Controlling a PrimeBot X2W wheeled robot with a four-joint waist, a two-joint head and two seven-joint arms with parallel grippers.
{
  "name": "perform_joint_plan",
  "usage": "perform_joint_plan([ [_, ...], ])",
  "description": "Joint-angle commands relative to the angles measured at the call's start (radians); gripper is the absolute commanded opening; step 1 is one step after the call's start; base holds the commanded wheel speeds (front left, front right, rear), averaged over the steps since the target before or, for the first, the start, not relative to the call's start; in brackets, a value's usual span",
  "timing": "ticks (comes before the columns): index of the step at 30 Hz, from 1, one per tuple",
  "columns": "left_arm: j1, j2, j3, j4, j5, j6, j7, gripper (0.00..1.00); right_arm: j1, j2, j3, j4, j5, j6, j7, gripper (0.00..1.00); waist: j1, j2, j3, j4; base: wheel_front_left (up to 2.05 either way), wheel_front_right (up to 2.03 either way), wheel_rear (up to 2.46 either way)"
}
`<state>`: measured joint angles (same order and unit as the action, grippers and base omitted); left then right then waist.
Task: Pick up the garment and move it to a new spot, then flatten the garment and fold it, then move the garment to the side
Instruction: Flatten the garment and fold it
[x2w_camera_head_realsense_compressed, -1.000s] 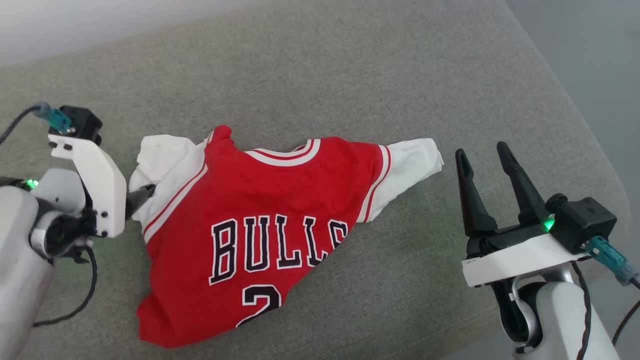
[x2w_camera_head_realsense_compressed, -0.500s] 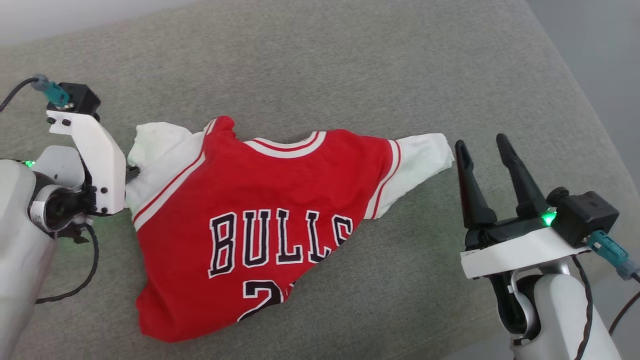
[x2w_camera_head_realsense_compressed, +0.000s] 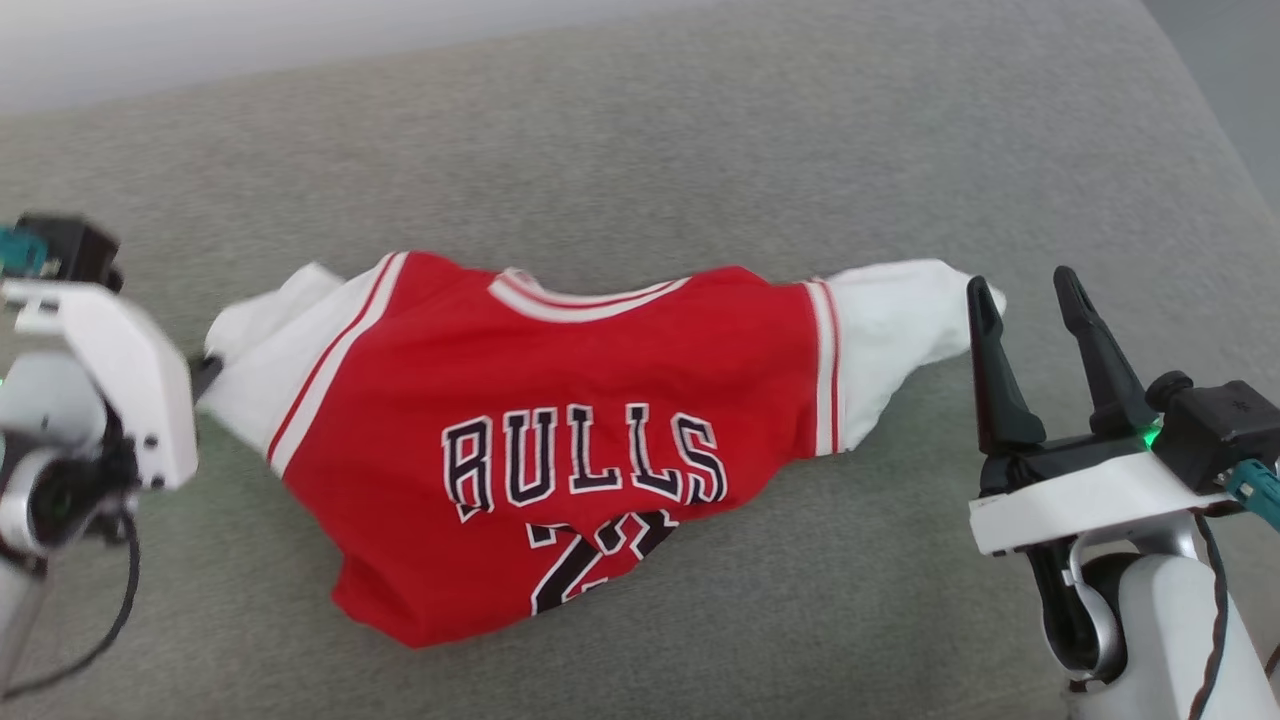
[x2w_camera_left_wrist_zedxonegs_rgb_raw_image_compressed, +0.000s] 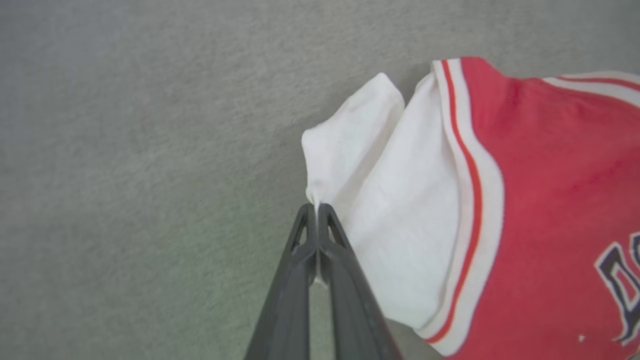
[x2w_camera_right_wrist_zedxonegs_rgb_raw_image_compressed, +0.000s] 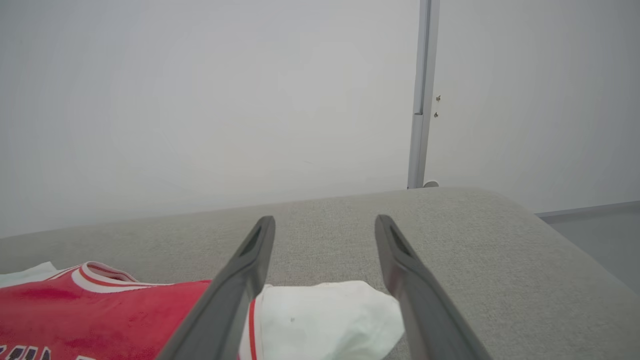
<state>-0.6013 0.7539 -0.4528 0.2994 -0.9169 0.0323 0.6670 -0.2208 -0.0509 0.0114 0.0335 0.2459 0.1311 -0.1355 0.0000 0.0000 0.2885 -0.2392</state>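
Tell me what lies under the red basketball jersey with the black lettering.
The red basketball jersey lies on a grey fabric cushion, which shows all around it. The part directly beneath is covered, as is the jersey's back.

One jersey lies on one grey cushion. It has two white sleeves, five black letters and two partly folded digits. Two grippers: one left gripper, one right gripper, two fingers each.
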Motion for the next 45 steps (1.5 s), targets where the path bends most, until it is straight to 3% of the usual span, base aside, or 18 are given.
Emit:
perform_joint_plan([
  [1, 0.065, 0.017, 0.018, -0.048, -0.013, 0.036, -0.011, 0.0, 0.013, 0.0, -0.008, -0.014, -0.013, -0.001, 0.012, 1.0, 0.0, 0.0, -0.02, 0.036, 0.0, 0.0, 0.0],
  [7, 0.244, 0.055, 0.059, -0.158, -0.057, 0.125, -0.038, 0.0, 0.028, 0.0, -0.014, -0.038, -0.023, -0.001, 0.044, 1.0, 0.0, 0.0, -0.034, 0.068, 0.0, 0.0, 0.0],
  [12, 0.339, 0.048, 0.068, -0.194, -0.103, 0.139, -0.037, 0.0, 0.036, 0.0, -0.019, -0.053, -0.025, -0.001, 0.066, 1.0, 0.0, 0.0, -0.043, 0.098, 0.0, 0.0, 0.0],
  [13, 0.338, 0.051, 0.066, -0.195, -0.104, 0.133, -0.037, 0.11, 0.036, 0.0, -0.018, -0.056, -0.026, -0.001, 0.069, 1.0, 0.0, 0.0, -0.044, 0.102, 0.0, 0.0, 0.0],
  [14, 0.329, 0.051, 0.063, -0.196, -0.103, 0.126, -0.035, 0.44, 0.036, 0.0, -0.017, -0.059, -0.027, -0.001, 0.073, 1.0, 0.0, 0.0, -0.044, 0.106, 0.0, 0.0, 0.0],
  [15, 0.317, 0.046, 0.063, -0.195, -0.109, 0.119, -0.029, 0.89, 0.036, 0.0, -0.018, -0.062, -0.027, -0.001, 0.076, 1.0, 0.0, 0.0, -0.045, 0.11, 0.0, 0.0, 0.0],
  [16, 0.305, 0.044, 0.062, -0.191, -0.115, 0.115, -0.019, 1.0, 0.036, 0.0, -0.018, -0.065, -0.025, -0.001, 0.078, 1.0, 0.0, 0.0, -0.046, 0.114, 0.0, 0.0, 0.0],
  [21, 0.209, 0.04, 0.043, -0.161, -0.126, 0.107, 0.073, 1.0, 0.025, 0.0, -0.016, -0.072, -0.02, -0.001, 0.09, 1.0, 0.0, 0.0, -0.042, 0.123, 0.0, 0.0, 0.0],
  [29, 0.023, 0.014, -0.053, -0.047, -0.051, 0.083, 0.209, 1.0, 0.001, -0.001, -0.007, -0.077, -0.003, -0.001, 0.096, 1.0, 0.0, 0.0, -0.013, 0.112, 0.0, 0.0, 0.0],
  [42, -0.097, -0.112, -0.122, 0.286, -0.016, 0.027, 0.2, 1.0, -0.04, -0.017, 0.024, -0.078, 0.017, -0.001, 0.153, 1.0, 0.0, 0.0, 0.075, 0.081, 0.0, 0.0, 0.0],
  [43, -0.099, -0.125, -0.134, 0.298, -0.019, 0.005, 0.211, 0.82, -0.045, -0.024, 0.03, -0.074, 0.02, -0.001, 0.166, 1.0, 0.0, 0.0, 0.079, 0.081, 0.0, 0.0, 0.0],
  [44, -0.101, -0.137, -0.137, 0.313, -0.028, -0.002, 0.215, 0.0, -0.052, -0.03, 0.036, -0.069, 0.023, -0.001, 0.183, 1.0, 0.0, 0.0, 0.084, 0.083, 0.0, 0.0, 0.0],
  [45, -0.107, -0.146, -0.137, 0.325, -0.034, -0.013, 0.217, 0.0, -0.063, -0.036, 0.042, -0.062, 0.028, -0.001, 0.204, 1.0, 0.0, 0.0, 0.088, 0.085, 0.0, 0.0, 0.0],
])
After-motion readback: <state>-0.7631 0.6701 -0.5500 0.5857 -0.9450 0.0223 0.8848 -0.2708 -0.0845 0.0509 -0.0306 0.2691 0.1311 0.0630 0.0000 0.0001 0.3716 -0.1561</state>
